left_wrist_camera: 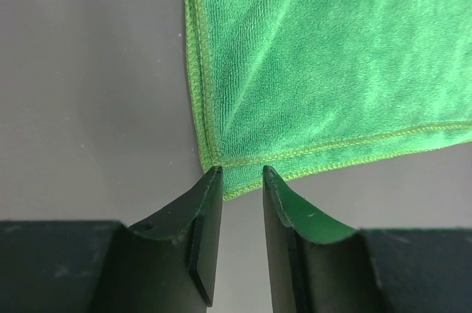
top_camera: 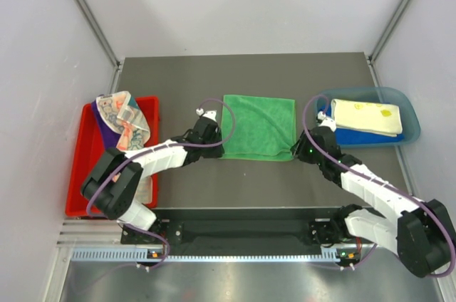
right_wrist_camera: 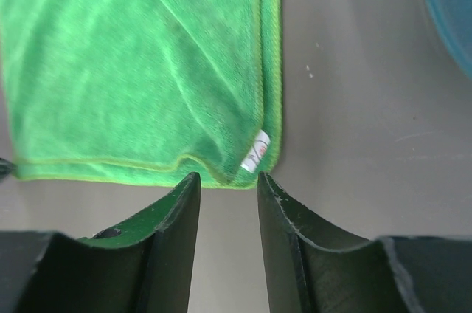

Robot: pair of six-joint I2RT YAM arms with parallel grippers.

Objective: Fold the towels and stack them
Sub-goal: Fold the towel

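A green towel (top_camera: pixel 258 127) lies folded flat in the middle of the table. My left gripper (top_camera: pixel 214 147) is open at its near left corner (left_wrist_camera: pixel 214 162), fingertips just touching the hem, nothing held. My right gripper (top_camera: pixel 298 149) is open at its near right corner (right_wrist_camera: pixel 251 169), where a white label (right_wrist_camera: pixel 257 152) shows; the tips are just short of the edge. A pale yellow towel (top_camera: pixel 367 117) lies on a royal blue towel (top_camera: pixel 363 137) in the bin. A purple towel (top_camera: pixel 107 127) and a white printed towel (top_camera: pixel 125 120) are heaped in the red tray.
The red tray (top_camera: pixel 78 174) stands at the left edge. The translucent blue bin (top_camera: pixel 399 99) stands at the right edge and shows in the right wrist view (right_wrist_camera: pixel 450 10). The dark table (top_camera: pixel 242 188) runs between them, grey walls around.
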